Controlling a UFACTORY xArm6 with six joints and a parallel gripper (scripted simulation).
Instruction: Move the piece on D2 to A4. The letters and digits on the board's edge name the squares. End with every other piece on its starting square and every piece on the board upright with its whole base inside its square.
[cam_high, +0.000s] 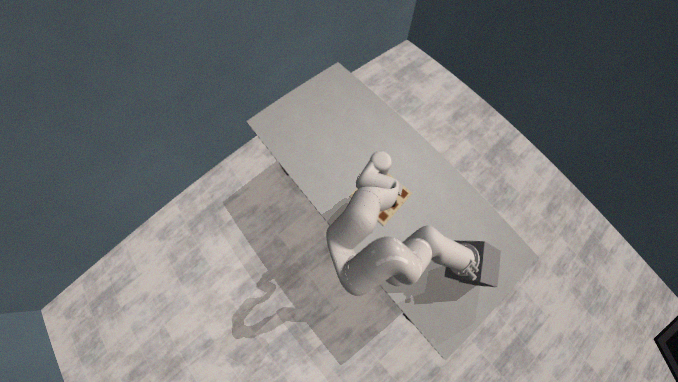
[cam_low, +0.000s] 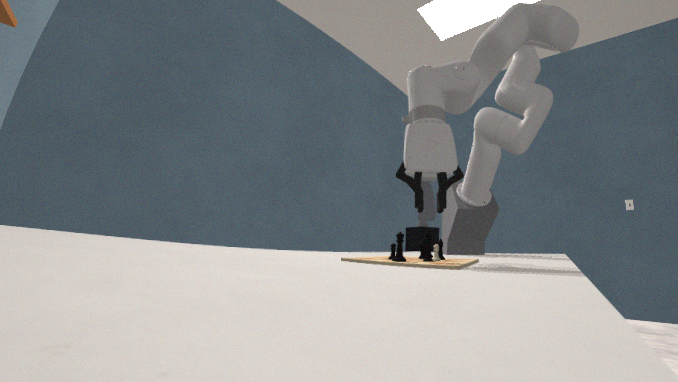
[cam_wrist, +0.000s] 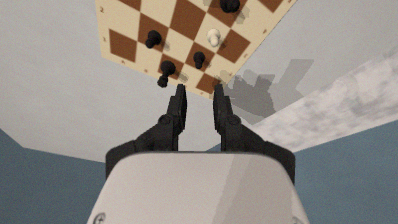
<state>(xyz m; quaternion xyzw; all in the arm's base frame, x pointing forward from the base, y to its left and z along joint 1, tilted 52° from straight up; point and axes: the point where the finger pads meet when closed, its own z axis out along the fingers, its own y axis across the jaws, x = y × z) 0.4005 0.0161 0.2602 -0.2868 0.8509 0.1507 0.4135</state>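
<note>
The chessboard (cam_wrist: 190, 35) fills the top of the wrist view, with digits 1 and 2 on its left edge. The file letters are not readable. On it stand a tall black piece (cam_wrist: 167, 67) near the front edge, a small black piece (cam_wrist: 199, 59), another black piece (cam_wrist: 153, 38), a white pawn (cam_wrist: 214, 37) and a black piece (cam_wrist: 229, 5) at the top. My gripper (cam_wrist: 199, 94) hangs high above the board's near edge. Its fingers are narrowed, with an empty gap between them. In the exterior view the gripper (cam_low: 430, 207) is well above the pieces (cam_low: 415, 250).
The board (cam_low: 410, 261) lies on a grey table close to the robot's dark base block (cam_low: 422, 239). In the top view my arm covers most of the board (cam_high: 397, 203). The table edge is near the board's right corner in the wrist view.
</note>
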